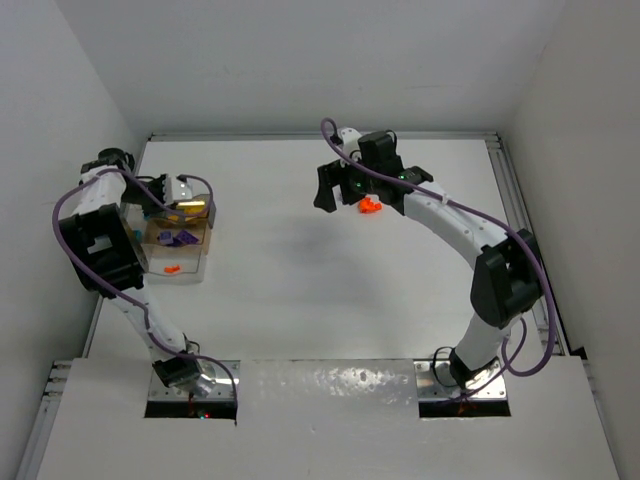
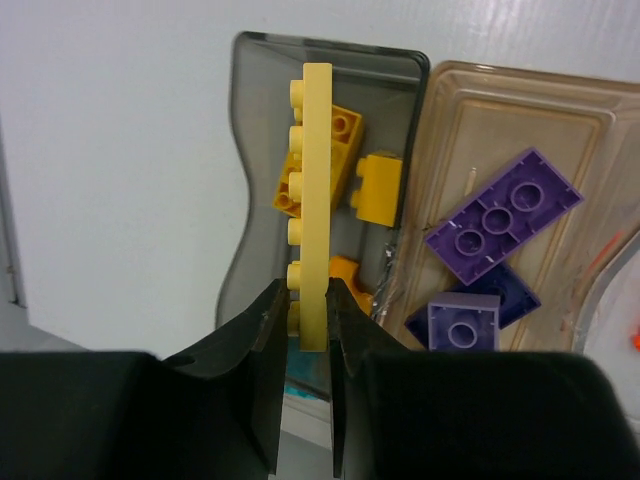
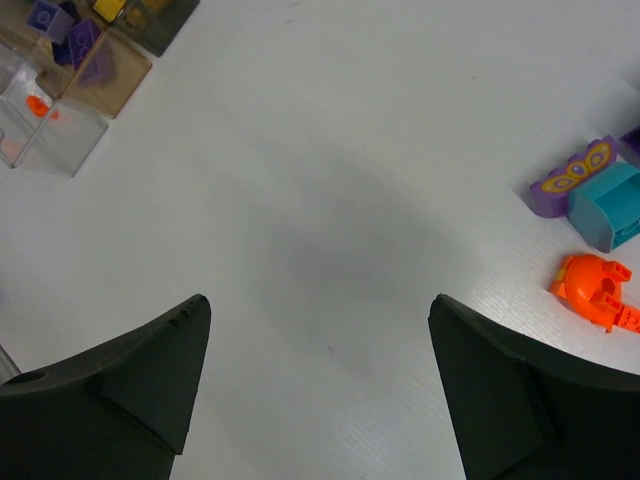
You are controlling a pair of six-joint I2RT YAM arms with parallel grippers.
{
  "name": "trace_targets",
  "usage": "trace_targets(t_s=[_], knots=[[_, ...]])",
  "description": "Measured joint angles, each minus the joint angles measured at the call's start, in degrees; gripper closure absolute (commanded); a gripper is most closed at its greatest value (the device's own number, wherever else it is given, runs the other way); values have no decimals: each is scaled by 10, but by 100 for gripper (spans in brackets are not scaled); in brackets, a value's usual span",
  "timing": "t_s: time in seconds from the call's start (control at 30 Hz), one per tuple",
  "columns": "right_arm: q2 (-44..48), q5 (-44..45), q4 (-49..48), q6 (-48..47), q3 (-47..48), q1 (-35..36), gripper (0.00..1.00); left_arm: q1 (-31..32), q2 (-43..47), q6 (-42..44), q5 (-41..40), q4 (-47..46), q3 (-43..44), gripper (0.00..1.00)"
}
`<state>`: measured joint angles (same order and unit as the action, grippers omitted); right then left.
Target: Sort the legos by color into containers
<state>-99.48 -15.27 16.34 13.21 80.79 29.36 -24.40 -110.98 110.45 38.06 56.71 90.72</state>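
The left tool (image 2: 305, 310) is clamped on a flat yellow lego (image 2: 316, 200) above the grey container (image 2: 262, 120) of yellow legos (image 2: 375, 188), so lower it within the walls before release; the right tool (image 3: 320, 340) hangs, jaws apart, over the desk (image 3: 320, 150) near the orange lego (image 3: 592, 288).

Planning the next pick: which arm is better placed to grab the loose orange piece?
Right. The open right gripper hangs near the orange plastic piece; the left gripper is shut on a long yellow studded plate.
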Motion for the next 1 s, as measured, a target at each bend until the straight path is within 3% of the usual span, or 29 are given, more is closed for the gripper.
trace_targets(t_s=[0.1, 0.13, 0.23, 0.27, 0.37, 0.47, 0.5, 0.53, 0.57, 0.67, 0.73, 0.77, 0.83, 0.93, 0.97, 1.0], knots=[[0, 3, 9, 0, 0, 0, 12, 0, -15, 10, -15, 9, 0, 77], [0, 4, 11, -1, 0, 0, 12, 0, -18, 14, -19, 9, 0, 61], [-1, 10, 23, -2, 6, 0, 12, 0, -20, 23, -21, 5, 0, 39], [-3, 12, 29, -2, 12, 0, 12, 0, -20, 24, -18, -2, 0, 37], [-16, 23, 42, -3, 38, 0, 16, 0, -20, 24, -5, -32, 0, 36], [-30, 42, 61, -14, 61, 0, 53, 0, -19, 16, 11, -73, 0, 34], [-34, 49, 69, -16, 68, -1, 74, 0, -17, 9, 17, -84, 0, 34], [-38, 55, 75, -17, 72, -3, 81, 0, -15, -1, 25, -95, 0, 34], [-42, 62, 82, -14, 76, -4, 82, 0, -11, -10, 33, -105, 0, 34], [-57, 91, 109, 3, 81, -19, 38, 0, 8, -33, 57, -124, -1, 34], [-72, 110, 124, 14, 82, -38, 19, 0, 27, -57, 75, -137, -7, 34], [-80, 122, 130, 19, 82, -48, 17, 0, 42, -72, 86, -143, -14, 34], [-102, 144, 144, 22, 83, -70, 22, 2, 73, -112, 106, -161, -35, 33], [-151, 173, 163, 21, 101, -99, 54, 5, 133, -196, 130, -200, -82, 34], [-165, 181, 166, 17, 106, -104, 71, 7, 153, -220, 137, -210, -98, 34], [-179, 188, 167, 14, 110, -108, 73, 9, 171, -239, 144, -215, -110, 34]])
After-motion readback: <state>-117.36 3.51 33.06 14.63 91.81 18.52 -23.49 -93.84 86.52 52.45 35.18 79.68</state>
